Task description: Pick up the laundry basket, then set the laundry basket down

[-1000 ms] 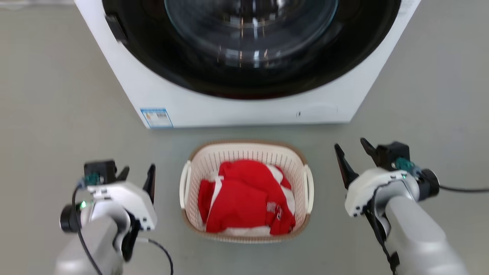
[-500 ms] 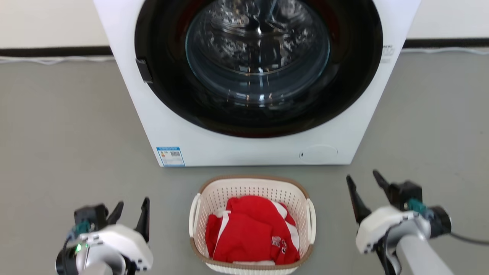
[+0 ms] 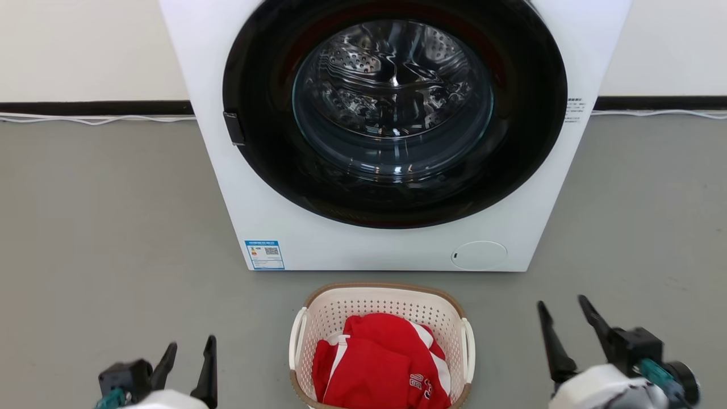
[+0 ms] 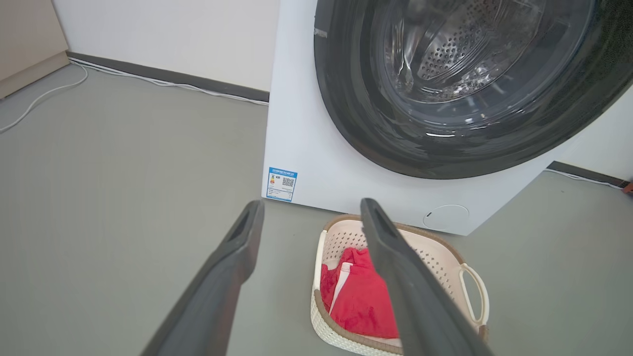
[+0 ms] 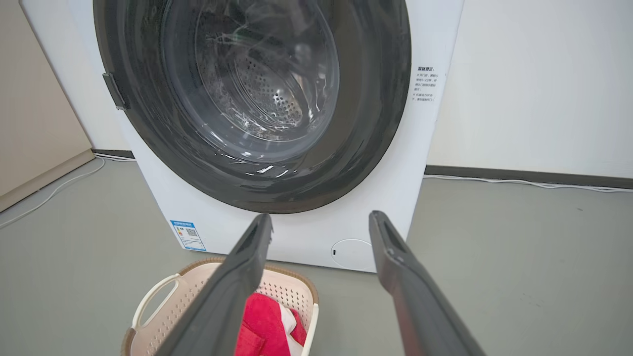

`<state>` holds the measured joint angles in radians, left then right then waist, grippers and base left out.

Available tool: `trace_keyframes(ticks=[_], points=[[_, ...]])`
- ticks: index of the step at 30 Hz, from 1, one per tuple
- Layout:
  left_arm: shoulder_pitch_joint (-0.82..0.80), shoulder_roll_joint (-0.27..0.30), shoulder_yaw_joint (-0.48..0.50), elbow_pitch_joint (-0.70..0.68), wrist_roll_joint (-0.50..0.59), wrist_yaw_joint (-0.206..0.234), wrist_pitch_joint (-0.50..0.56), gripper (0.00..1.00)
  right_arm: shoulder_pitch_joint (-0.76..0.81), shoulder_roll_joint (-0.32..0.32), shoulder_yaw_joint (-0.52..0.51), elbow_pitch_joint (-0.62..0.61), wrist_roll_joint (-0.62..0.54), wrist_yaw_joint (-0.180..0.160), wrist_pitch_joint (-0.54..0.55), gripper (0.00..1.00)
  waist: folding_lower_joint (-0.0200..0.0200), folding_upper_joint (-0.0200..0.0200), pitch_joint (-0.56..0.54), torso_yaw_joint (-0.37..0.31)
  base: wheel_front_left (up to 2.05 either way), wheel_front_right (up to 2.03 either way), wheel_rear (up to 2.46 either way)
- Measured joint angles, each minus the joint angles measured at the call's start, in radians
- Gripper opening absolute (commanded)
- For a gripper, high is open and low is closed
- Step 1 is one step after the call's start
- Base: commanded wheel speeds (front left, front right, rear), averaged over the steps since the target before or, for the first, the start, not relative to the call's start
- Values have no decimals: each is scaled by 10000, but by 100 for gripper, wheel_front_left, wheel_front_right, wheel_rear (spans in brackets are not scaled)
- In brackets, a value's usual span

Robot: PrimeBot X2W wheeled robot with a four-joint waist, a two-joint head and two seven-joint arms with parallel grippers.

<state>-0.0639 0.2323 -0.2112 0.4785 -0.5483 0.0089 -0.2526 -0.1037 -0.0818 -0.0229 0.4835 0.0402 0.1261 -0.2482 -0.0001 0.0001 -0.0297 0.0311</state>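
The head camera tilts up, nothing else — the laundry basket [image 3: 375,302] sits on the floor [image 3: 113,227] between left gripper [image 3: 191,349] and right gripper [image 3: 562,318], both spread and empty, so unheld.

Nothing reads clearly from where I stand. The washer [image 3: 363,250] carries a blue-and-white label [image 3: 264,254] with a QR code at the lower left corner of its front. Small dark printed lines [image 5: 425,84] sit near its right edge. Both are too fine to make out. White characters [image 3: 423,387] on the red garment [image 3: 369,363] in the laundry basket [image 3: 377,288] are illegible.
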Motion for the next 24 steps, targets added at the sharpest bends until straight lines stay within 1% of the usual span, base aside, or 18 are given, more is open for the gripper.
trace_keyframes(ticks=[4, 14, 20, 23, 24], points=[[430, -130, 366, -217, 328, -38, 0, 100, 504, 35, -345, -541, -2, 0, 2, 100, 0, 0, -74, 51, 0, 0, 0], [944, -485, 1114, -569, 1150, -414, 0, 100, 1210, 251, -974, -1271, -157, 0, 0, 100, 0, 0, -138, 20, 0, 0, 0], [989, -725, 1423, -616, 1419, -569, 0, 100, 1458, 313, -1152, -1315, -211, 0, 2, 100, 0, 0, -173, -80, 0, 0, 0], [989, -798, 1507, -614, 1446, -771, 0, 100, 1458, 328, -1206, -1313, -213, 0, 2, 100, 0, 0, -186, -127, 0, 0, 0], [989, -823, 1532, -600, 1446, -844, 0, 0, 1459, 336, -1225, -1296, -215, 0, 2, 0, 0, 0, -190, -141, 0, 0, 0]])
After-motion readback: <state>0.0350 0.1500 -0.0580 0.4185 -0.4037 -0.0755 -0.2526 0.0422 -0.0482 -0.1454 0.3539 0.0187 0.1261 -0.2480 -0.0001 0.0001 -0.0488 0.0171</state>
